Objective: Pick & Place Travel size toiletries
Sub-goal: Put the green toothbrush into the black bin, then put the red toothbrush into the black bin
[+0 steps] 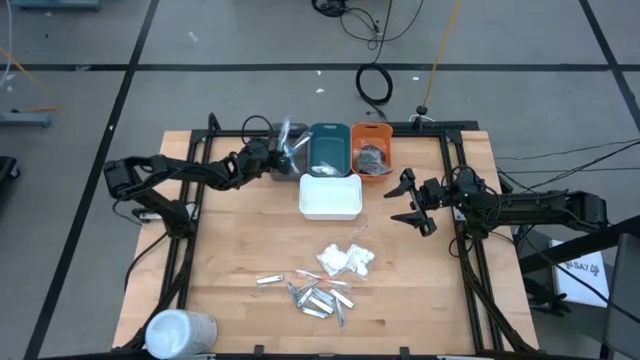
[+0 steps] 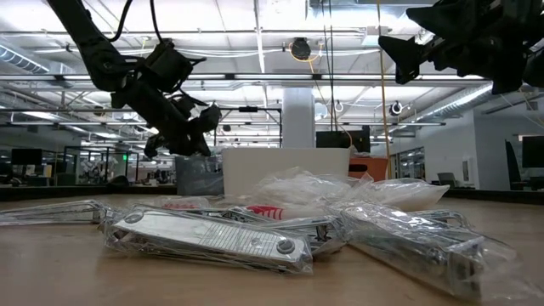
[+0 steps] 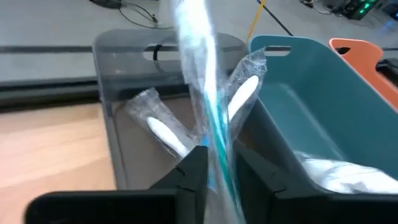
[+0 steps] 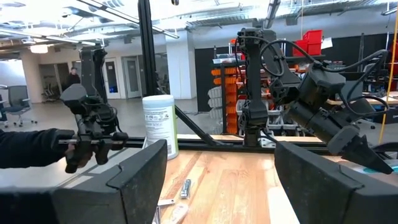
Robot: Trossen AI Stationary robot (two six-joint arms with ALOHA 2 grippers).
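Robotics lab: open-plan hall, storage racks (image 4: 227,87), floor cables (image 1: 375,85)

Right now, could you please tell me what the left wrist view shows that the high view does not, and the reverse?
Only the left wrist view shows the left gripper shut on a blue-tipped stick in clear wrap, above two more wrapped sticks inside the grey tray.

Only the high view shows the white tray, the toiletries left on the table, the big white cylinder and the open right gripper.

Both show the grey, teal and orange trays.
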